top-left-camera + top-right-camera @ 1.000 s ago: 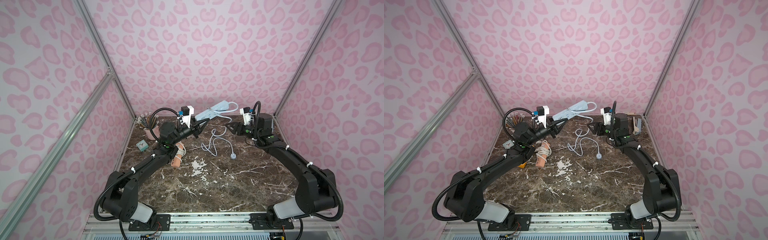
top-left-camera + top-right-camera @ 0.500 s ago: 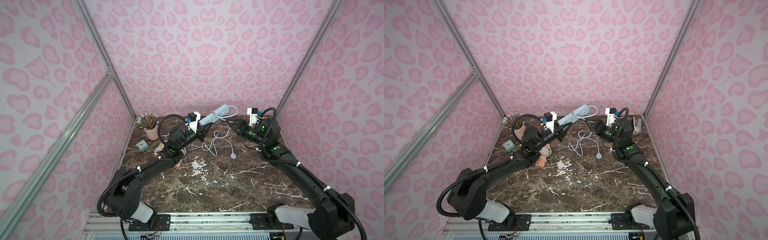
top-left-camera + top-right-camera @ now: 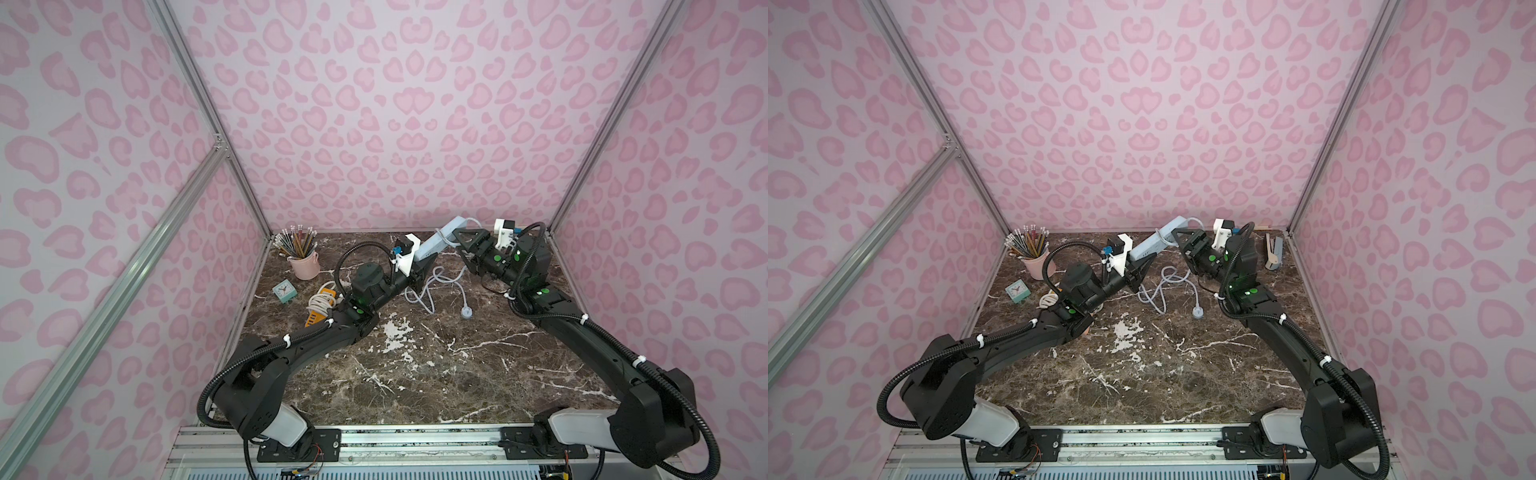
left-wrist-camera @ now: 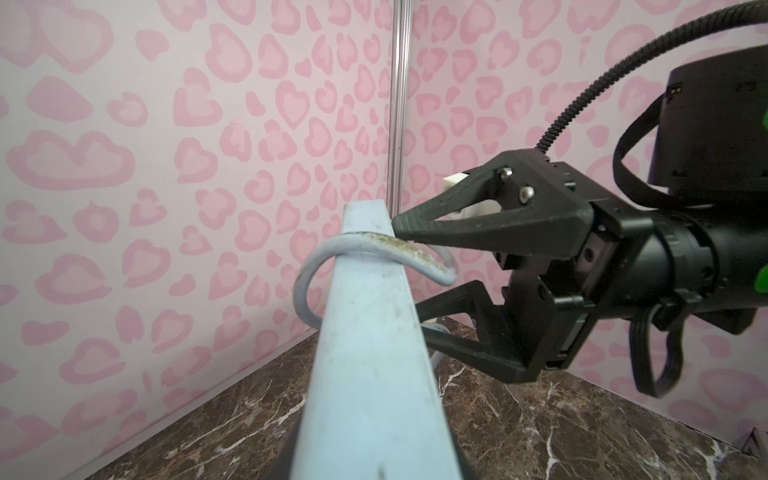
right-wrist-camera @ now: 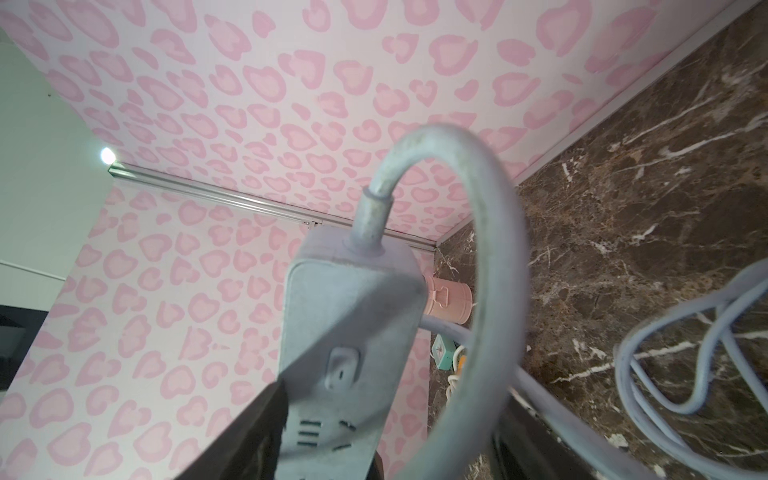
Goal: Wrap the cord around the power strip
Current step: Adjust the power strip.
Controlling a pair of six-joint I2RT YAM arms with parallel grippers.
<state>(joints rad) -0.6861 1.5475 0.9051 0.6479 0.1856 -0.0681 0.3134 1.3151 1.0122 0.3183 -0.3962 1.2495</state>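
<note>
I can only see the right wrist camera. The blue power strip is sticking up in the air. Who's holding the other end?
Observer: The left gripper is shut on the power strip, at its lower end.
Operator: Where's the plug?
Observer: The plug lies on the table, touching neither arm.
Operator: Are my fingers open?
Observer: Yes, the right gripper is open, its fingers either side of the power strip's top end.

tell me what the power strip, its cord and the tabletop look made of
Power strip: pale blue hard plastic, matte, scuffed and dirt-specked.
Cord: rubbery or vinyl sheath; it bends in soft loops and has grimy patches.
Tabletop: brown marble look, white veins, faint sheen; real stone or laminate, can't tell.
</note>
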